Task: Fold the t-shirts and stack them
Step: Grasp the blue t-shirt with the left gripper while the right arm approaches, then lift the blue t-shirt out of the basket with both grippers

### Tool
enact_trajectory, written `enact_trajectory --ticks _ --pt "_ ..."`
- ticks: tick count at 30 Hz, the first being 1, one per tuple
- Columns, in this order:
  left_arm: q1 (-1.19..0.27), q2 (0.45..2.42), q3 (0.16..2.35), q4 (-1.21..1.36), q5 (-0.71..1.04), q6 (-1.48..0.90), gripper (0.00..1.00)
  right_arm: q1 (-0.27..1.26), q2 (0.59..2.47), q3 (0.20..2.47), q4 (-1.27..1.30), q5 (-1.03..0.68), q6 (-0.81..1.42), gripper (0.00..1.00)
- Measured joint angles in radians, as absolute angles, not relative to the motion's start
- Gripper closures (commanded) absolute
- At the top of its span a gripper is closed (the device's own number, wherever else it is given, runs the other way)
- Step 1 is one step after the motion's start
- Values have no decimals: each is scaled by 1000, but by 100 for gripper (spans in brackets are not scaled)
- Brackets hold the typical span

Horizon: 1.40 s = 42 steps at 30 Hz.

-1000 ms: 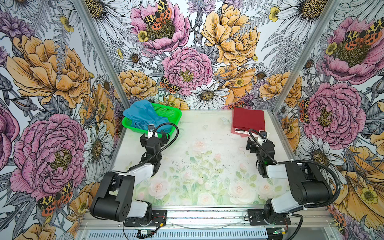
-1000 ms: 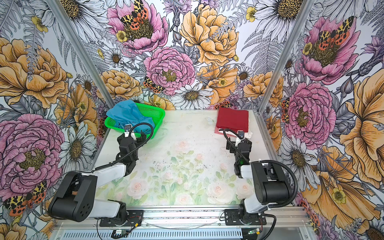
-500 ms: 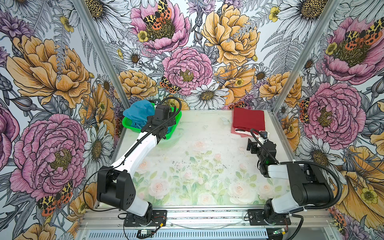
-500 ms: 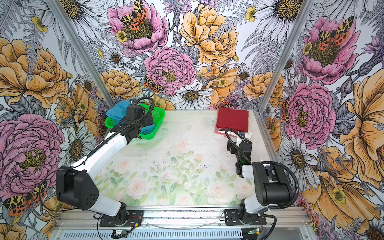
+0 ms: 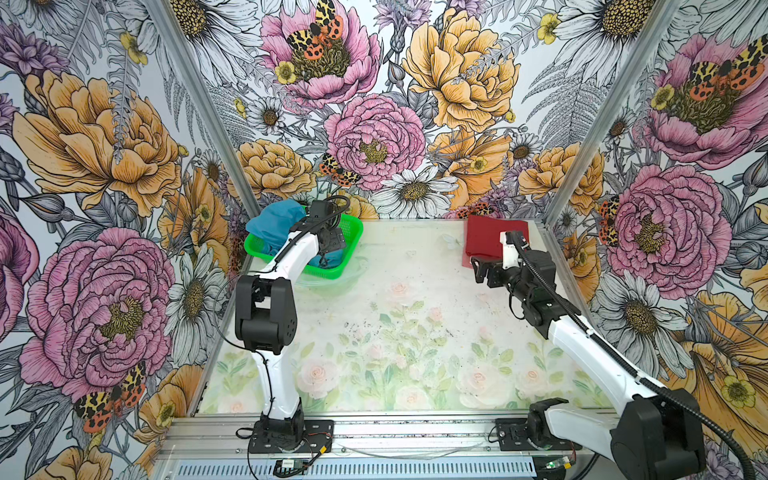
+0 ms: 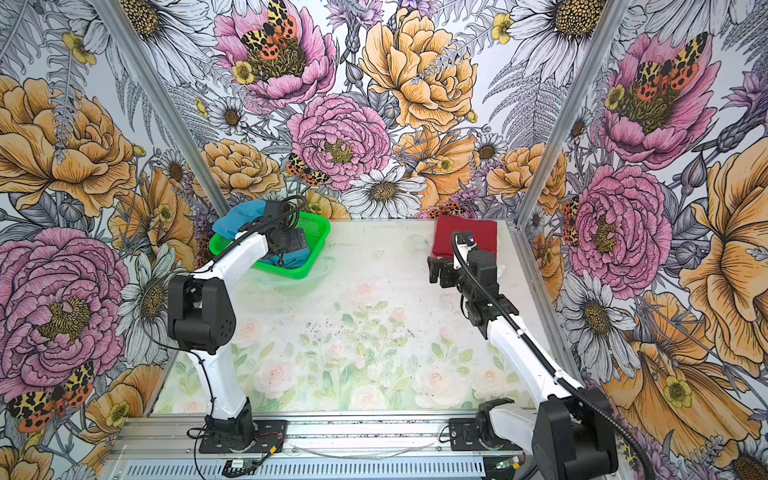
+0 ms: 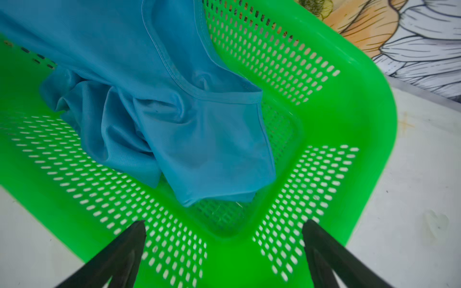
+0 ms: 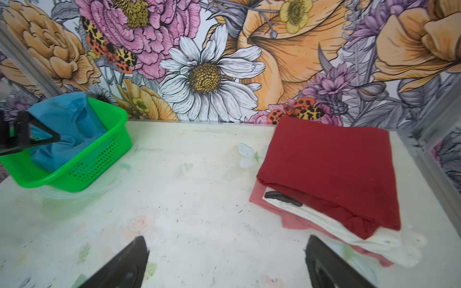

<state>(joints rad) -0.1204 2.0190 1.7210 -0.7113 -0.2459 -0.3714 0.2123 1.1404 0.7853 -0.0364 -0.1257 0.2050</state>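
A crumpled sky-blue t-shirt [image 5: 270, 224] [image 6: 237, 220] [image 7: 154, 99] lies in the green basket [image 5: 351, 232] [image 7: 349, 124] at the back left. My left gripper [image 5: 326, 259] [image 6: 284, 257] [image 7: 224, 221] hangs open over the basket's near corner, nothing between its fingers and the shirt just beyond them. At the back right a folded dark red t-shirt [image 5: 486, 237] [image 8: 331, 169] tops a white one [image 8: 349, 229] and a pinkish one [image 8: 294, 222]. My right gripper [image 5: 478, 270] [image 6: 434, 270] [image 8: 227, 237] is open above the table, by the stack's near left corner.
Flowered walls and metal corner posts close in the table [image 5: 395, 332] on three sides. The basket [image 8: 99, 154] sits against the back left corner. Both arm bases stand on the front rail.
The left arm dipped slightly and reached back over the basket. The right arm lifted and stretched toward the red stack. Both grippers stayed open.
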Motion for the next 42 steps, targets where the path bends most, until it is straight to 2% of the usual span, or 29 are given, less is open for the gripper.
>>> enact_trajectory --ticks 6,11,14,17,22,23,30,36,42 --pt "-44 2218 1899 -726 -242 -364 2 302 1023 722 -140 -150 278 1" --pt "4 2351 2030 -732 -204 -357 13 327 959 681 -194 -155 319 1" --pt "17 2410 2087 -737 -175 -354 23 329 949 679 -209 -155 332 1" --pt "17 2441 2115 -737 -145 -355 38 331 949 679 -223 -155 339 0" --pt "18 2460 2158 -746 -88 -350 97 336 957 680 -236 -155 345 0" --pt "18 2457 2161 -747 -78 -348 100 339 960 680 -237 -155 345 0" --pt "14 2327 2147 -783 -28 -333 100 399 1035 744 -252 -173 339 1" --pt "-33 2029 2148 -823 48 -314 100 533 1183 878 -234 -154 284 1" --pt "-168 1760 2156 -853 223 -308 100 619 1317 971 -68 -144 212 0"
